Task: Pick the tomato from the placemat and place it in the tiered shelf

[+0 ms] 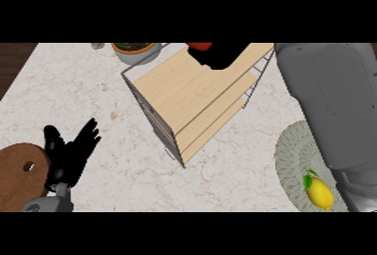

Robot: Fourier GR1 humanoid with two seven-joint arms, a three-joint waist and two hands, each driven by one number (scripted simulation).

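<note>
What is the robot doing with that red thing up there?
The robot's right hand is stretched out over the top of the wooden tiered shelf, curled round a red tomato that mostly hides behind it. The tomato is not set down yet. Its left hand rests open at the lower left, fingers up, next to a brown cutting board. A lemon lies on the placemat at the right, and a small potted plant stands behind the shelf.
</note>
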